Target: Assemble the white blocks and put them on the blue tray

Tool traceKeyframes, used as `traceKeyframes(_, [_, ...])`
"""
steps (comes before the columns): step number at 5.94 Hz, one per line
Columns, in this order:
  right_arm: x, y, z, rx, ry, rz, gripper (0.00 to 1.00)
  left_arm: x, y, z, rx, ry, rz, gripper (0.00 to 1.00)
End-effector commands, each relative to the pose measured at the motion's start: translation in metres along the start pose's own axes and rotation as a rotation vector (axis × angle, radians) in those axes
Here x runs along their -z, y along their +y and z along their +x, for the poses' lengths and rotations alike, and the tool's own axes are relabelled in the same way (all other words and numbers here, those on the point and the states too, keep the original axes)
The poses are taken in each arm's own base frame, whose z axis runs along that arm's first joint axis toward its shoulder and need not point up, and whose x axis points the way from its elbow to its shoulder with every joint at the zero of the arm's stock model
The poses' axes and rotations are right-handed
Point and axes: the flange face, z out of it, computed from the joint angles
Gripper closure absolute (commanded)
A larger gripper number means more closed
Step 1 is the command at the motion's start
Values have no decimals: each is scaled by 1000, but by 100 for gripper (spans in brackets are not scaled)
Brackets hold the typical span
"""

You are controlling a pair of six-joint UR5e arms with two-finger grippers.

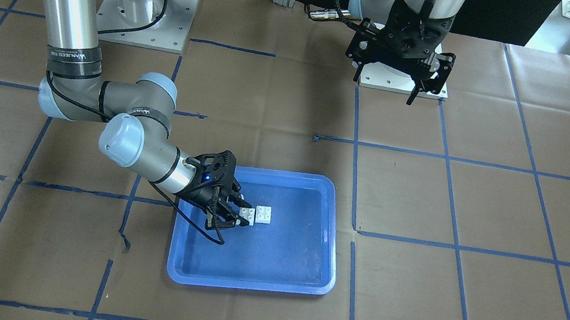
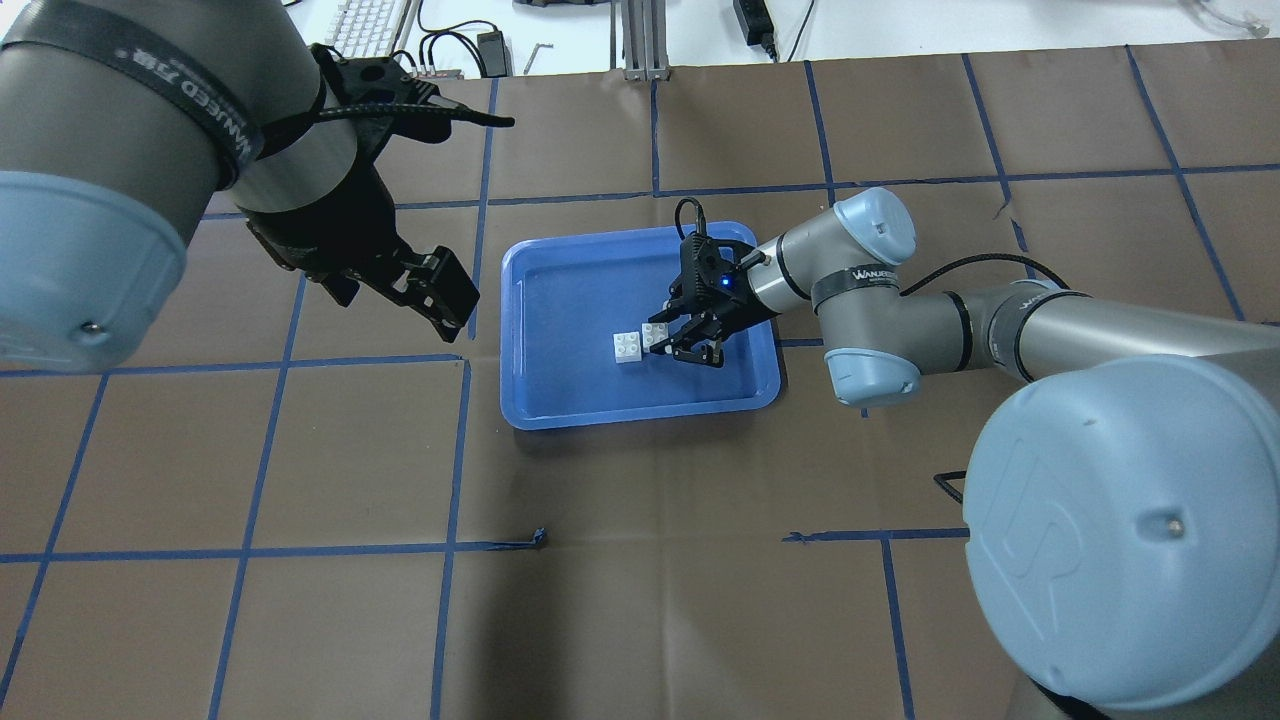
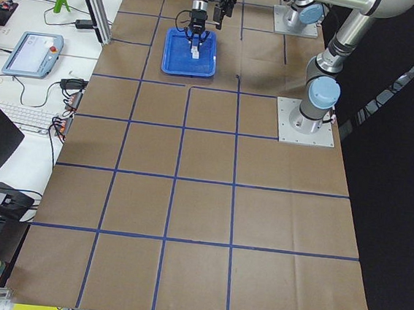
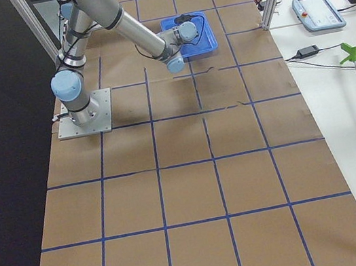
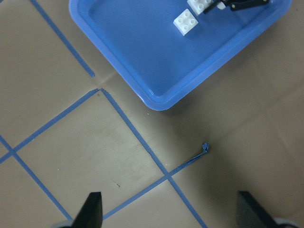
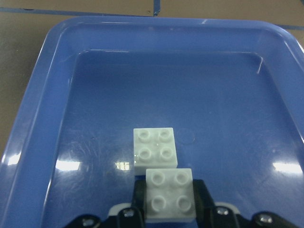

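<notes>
The blue tray [image 1: 275, 263] lies on the table, with two white blocks inside it. My right gripper [image 1: 244, 217] reaches into the tray from its right-hand side and is shut on one white block [image 6: 169, 195], studs up. The other white block [image 6: 155, 147] rests on the tray floor directly to the left of the held one, edge to edge; I cannot tell if they touch. Both also show in the overhead view: the free block [image 2: 628, 346] and the held block [image 2: 655, 334]. My left gripper [image 1: 386, 85] is open and empty, raised near its base, away from the tray [image 2: 580, 290].
The table is covered in brown paper with a blue tape grid. A loose end of tape [image 5: 205, 147] lies near the tray's corner. Both arm base plates are at the robot's side of the table. A keyboard and pendants lie beyond the table's far edge.
</notes>
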Motion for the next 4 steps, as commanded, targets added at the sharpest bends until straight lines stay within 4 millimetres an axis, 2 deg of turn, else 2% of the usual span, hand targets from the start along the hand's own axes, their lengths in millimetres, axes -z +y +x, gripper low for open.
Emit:
traceKeyframes(1, [-2, -1, -2, -21, -4, 0, 70, 7, 2, -2, 272, 3, 30, 0])
traceKeyframes(3, [-3, -2, -3, -22, -7, 2, 70, 10, -9, -27, 324, 0, 71, 0])
traceKeyframes(4, [-3, -2, -3, -21, -6, 2, 69, 8, -12, -28, 325, 2, 69, 0])
